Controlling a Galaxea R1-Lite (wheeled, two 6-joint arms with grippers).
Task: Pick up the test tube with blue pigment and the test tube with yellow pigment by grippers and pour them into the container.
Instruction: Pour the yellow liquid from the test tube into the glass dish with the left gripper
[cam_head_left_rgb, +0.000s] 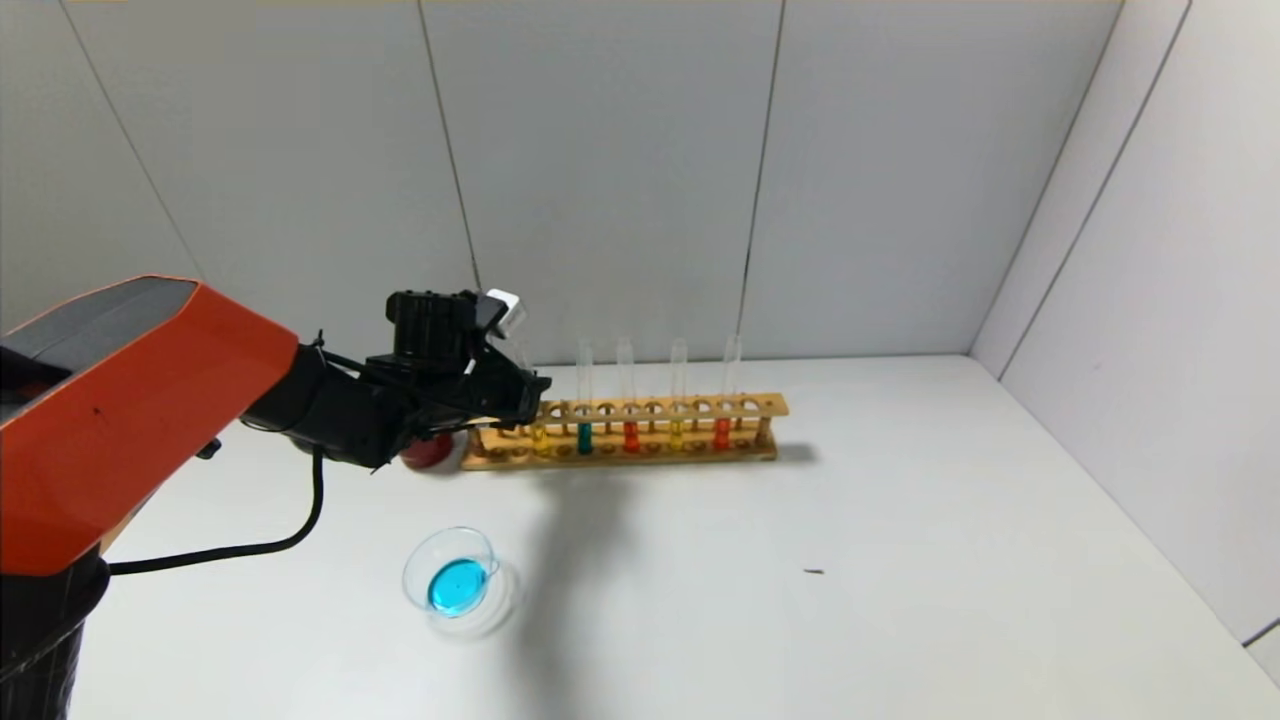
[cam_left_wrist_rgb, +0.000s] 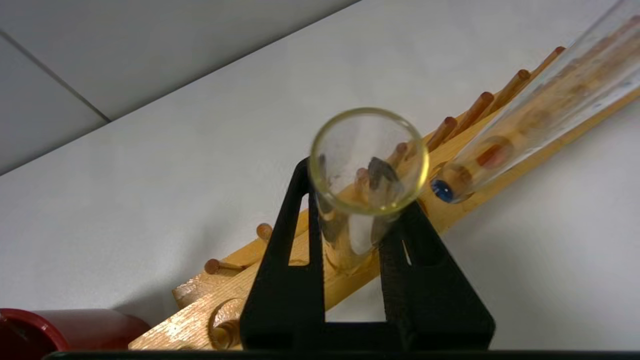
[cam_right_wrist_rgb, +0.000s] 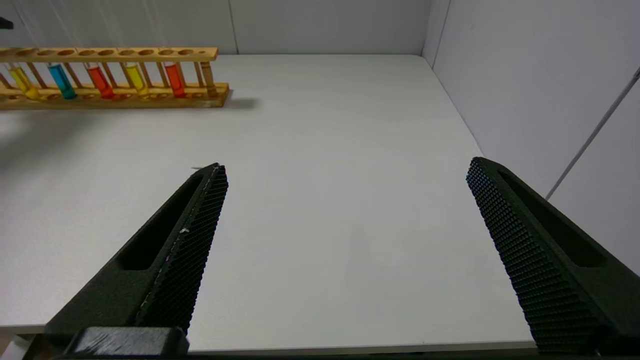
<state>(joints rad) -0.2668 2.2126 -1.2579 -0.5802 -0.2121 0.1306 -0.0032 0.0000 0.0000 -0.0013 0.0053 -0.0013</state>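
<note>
while five tubes stand in the rack (cam_head_left_rgb: 700, 448), the left hand (cam_left_wrist_rgb: 357, 240) pinches the yellow-pigment tube (cam_left_wrist_rgb: 367, 165).

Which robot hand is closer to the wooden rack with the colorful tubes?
The left gripper: it is at the wooden rack's left end, shut on a yellow-rimmed tube. The right gripper hangs open over bare table, well away from the rack.

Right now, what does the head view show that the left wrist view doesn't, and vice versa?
Head only: the shallow clear glass dish holding blue liquid, out in front of the rack, and the full row of tubes.

Left wrist only: the left gripper shut on the yellow-rimmed clear glass tube, which stands in the rack.

Both: the wooden test tube rack and the dark red cup at its left end.
</note>
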